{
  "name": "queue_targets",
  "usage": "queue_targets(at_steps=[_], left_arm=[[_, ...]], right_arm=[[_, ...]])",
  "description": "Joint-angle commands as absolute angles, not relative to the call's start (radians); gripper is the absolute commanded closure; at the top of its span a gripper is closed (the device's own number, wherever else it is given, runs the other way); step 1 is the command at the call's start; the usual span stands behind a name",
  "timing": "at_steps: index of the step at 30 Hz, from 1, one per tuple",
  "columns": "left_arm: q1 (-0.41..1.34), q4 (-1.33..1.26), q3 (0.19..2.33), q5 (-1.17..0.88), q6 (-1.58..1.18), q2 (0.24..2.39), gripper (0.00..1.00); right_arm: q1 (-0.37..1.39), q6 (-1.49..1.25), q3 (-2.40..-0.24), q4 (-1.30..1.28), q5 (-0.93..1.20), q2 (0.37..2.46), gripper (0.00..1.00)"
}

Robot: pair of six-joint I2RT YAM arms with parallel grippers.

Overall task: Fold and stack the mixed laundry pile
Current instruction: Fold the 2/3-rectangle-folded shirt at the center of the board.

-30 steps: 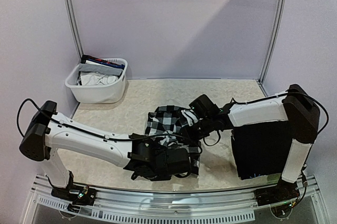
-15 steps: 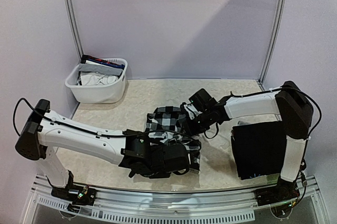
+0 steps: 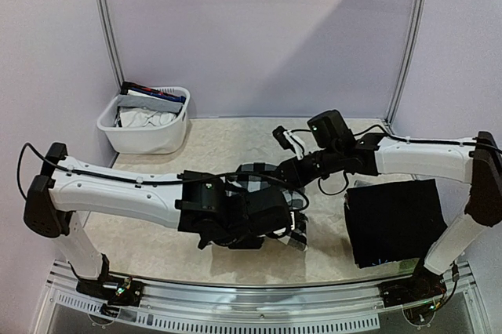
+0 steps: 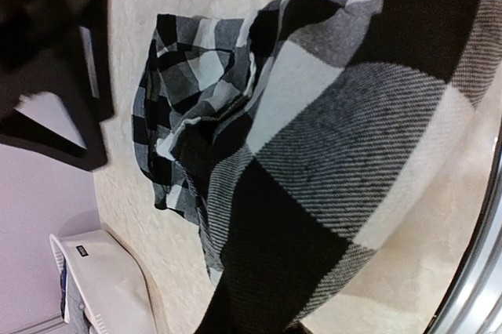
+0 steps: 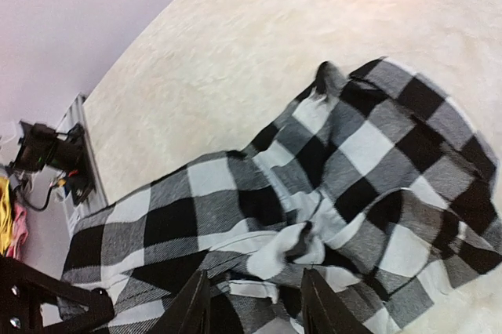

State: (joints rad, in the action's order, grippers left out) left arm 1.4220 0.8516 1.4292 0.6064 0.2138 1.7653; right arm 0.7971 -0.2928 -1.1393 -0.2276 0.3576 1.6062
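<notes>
- Found the checkered shirt (image 5: 353, 161) bunched and rumpled about the middle of the tabletop (image 3: 212, 142), between the two arms.
- Left bare tabletop on the far side of the shirt, all the way to the back wall (image 3: 259, 36).
- Left more bare tabletop on the left, between the shirt and the white basket (image 3: 145, 136) in the far left corner, well apart from the shirt.
- Gave less room on the right. A folded black cloth (image 3: 392, 220) lay flat by the right front corner, near the shirt but not touching it, with a strip of bare tabletop between.
- Closed off the near side with the metal rail (image 3: 259, 303) along the tabletop's edge.
- Clamped the near end of the shirt in the left gripper (image 3: 282, 220), closed tight on the cloth. Hid the fingers under fabric in the left wrist view, where the checks hung close across the lens.
- Hung the right gripper (image 5: 255, 303) above the shirt's middle, fingers (image 5: 192, 303) parted, holding nothing, with cloth lying below them.
- Ran lengthwise from the near end at the left gripper toward the back wall, as far as the arms let it show from above.
- Stretched from lower left to upper right in the right wrist view, with a crumpled knot of folds at its middle.
</notes>
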Motion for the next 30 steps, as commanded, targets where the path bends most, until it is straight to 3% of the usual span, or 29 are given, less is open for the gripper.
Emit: queue_targets(at_steps=[1,13,20,24,30], left_arm=[[1.382,0.851,1.505,0.581,0.305,1.768,1.00],[1.275,0.868,1.660,0.510,0.402,1.854,1.00],[1.220,0.887,1.740,0.474,0.439,1.932,1.00],[1.185,0.886,1.776,0.444,0.459,1.961,1.00],[1.137,0.924,1.858,0.421,0.480,2.020,1.00]], right_arm=[[0.795,-0.230,-1.093,-0.154,0.611,1.687,0.62],[0.795,-0.169,-1.064,-0.171,0.650,1.806,0.65],[0.774,-0.283,-1.077,-0.206,0.397,1.762,0.62],[0.742,-0.360,-1.103,-0.247,0.223,1.725,0.55],[0.669,-0.408,-1.113,-0.236,0.190,1.668,0.48]])
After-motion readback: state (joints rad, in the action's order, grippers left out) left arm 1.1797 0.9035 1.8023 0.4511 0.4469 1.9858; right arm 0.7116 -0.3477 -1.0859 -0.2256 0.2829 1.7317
